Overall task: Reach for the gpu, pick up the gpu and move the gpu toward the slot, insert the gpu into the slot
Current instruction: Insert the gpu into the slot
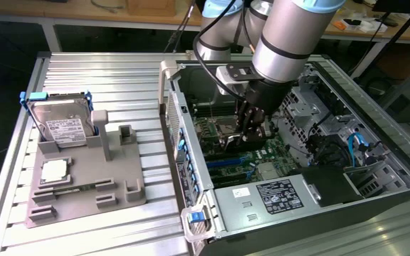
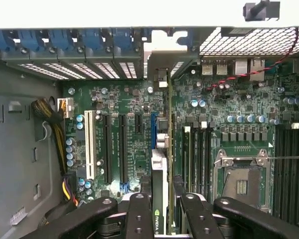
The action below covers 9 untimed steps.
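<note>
A ribbed metal counter [image 1: 105, 74] carries an open computer case [image 1: 376, 176]. Inside the case, over the green motherboard [image 2: 129, 99], the arm's tool [image 2: 164, 201] is clenched on the gpu [image 2: 158, 219]. The card stands on edge, just beside the blue slot [image 2: 153, 127] and lined up along it.
</note>
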Each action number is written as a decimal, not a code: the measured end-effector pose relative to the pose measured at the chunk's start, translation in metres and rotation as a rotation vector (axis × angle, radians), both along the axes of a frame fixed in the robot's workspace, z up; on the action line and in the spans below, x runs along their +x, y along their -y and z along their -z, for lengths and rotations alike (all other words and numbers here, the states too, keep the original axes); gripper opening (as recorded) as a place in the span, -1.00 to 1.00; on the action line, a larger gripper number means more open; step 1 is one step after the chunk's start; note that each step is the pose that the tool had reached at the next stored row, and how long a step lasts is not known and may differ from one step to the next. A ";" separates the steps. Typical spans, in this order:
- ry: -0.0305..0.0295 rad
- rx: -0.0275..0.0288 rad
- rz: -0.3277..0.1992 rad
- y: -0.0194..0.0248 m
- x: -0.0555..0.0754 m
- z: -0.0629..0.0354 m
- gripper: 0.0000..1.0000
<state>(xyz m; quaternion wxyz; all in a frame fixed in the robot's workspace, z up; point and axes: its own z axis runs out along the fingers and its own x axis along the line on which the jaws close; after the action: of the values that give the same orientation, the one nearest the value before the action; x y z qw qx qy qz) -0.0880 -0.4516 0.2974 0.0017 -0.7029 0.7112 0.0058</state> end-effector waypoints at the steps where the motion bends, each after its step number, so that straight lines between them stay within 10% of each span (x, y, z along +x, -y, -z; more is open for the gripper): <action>1: 0.0000 0.0001 0.000 0.0000 -0.001 0.0004 -0.47; 9: 0.0000 0.0000 0.000 0.0015 -0.003 0.0033 -0.47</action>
<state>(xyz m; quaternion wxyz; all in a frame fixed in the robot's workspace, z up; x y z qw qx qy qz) -0.0909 -0.4531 0.2942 0.0017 -0.7029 0.7112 0.0058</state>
